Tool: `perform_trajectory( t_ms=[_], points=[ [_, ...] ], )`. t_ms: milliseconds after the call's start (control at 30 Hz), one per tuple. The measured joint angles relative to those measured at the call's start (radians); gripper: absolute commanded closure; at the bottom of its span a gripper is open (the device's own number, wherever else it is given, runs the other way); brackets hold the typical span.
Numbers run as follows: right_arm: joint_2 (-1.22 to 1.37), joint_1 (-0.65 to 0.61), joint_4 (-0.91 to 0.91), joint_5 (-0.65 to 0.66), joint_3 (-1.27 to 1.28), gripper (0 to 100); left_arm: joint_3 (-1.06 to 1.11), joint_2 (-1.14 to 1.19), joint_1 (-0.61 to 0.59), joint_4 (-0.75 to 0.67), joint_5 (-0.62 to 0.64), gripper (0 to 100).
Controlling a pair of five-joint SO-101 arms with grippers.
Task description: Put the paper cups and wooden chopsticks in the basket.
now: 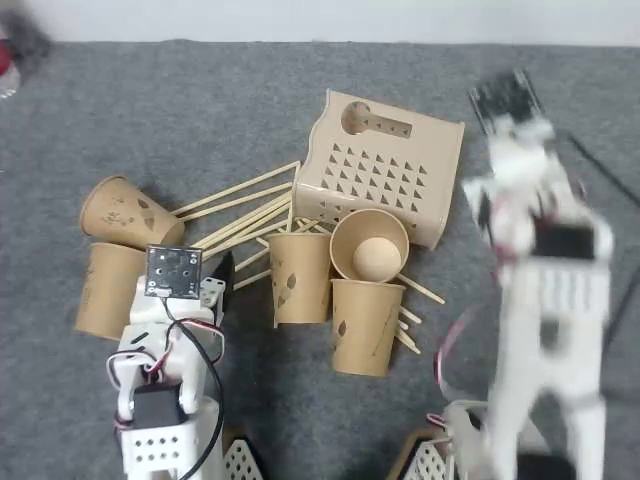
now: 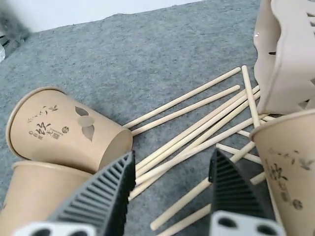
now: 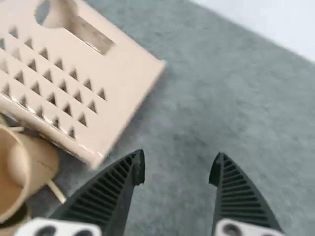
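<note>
Here, the left gripper hangs wide open above scattered chopsticks; the right gripper gapes beside the tipped basket; thin sticks could slip, jostling nearby paper cups.

The left arm is built of white printed shells, with a black servo block set between them and a perforated white base below. A square black board with small screws at its corners is mounted at the wrist, and black, red and white cables are routed along the side. The left hand and the right hand are fitted with dark grey, wedge-shaped fingers, ribbed on their inner faces and seated in pale mounts with round holes. The right arm is likewise white with black parts, and a pinkish cable is seen beside it
</note>
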Motion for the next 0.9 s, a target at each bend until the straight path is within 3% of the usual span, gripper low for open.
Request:
perform_trajectory(
  t_ms=[100, 300, 433, 600, 733, 900],
  points=[
    [0.238, -0.086, 0.087, -0.003, -0.284, 76.7, 0.0, 0.0, 0.0, 0.0, -0.003, 76],
    [0.496, -0.373, 0.235, -0.002, -0.704, 76.7, 0.0, 0.0, 0.0, 0.0, -0.003, 76],
    [0.635, -0.493, 0.123, -0.002, -0.772, 76.7, 0.0, 0.0, 0.0, 0.0, -0.003, 76],
    [0.852, -0.509, -0.123, -0.02, -0.781, 76.4, 0.0, 0.0, 0.0, 0.0, -0.003, 76],
    [1.011, -0.493, -0.261, -0.236, -0.838, 69.9, 0.0, 0.0, 0.0, 0.0, -0.003, 76],
    [1.189, -0.423, -0.278, -0.497, -1.034, 67.3, 0.0, 0.0, 0.044, 0.0, -0.003, 76]
  ],
)
